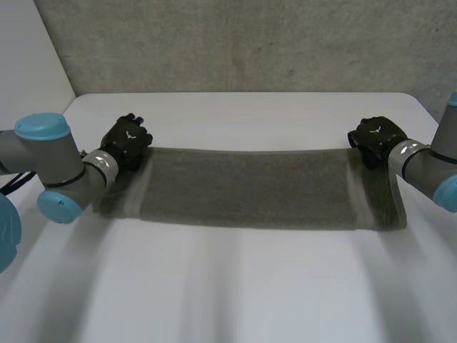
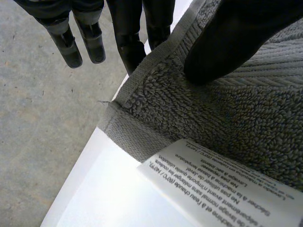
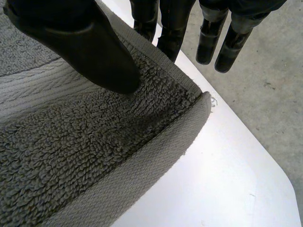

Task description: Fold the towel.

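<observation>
Towel (image 1: pixel 250 189): it stretches as a long grey band across the middle of the table (image 1: pixel 235 293), held at its two far corners. The left hand (image 1: pixel 127 141) pinches the corner at ten o'clock and the right hand (image 1: pixel 375 139) the one at two o'clock. Each presses a thumb (image 3: pixel 80 47) onto the pile with fingers behind the hem.

The risk, I judge, is a shallow hold. Both pinches sit close to the hem (some fingers (image 2: pixel 92 45) hang free past it), so a quick swing could pull a corner loose, and uneven travel of the arms would skew the fold.

The wrist views give those grips close up, and the left one a printed care label (image 2: pixel 222 187) just beside its corner. The head view gives the towel's whole span.
</observation>
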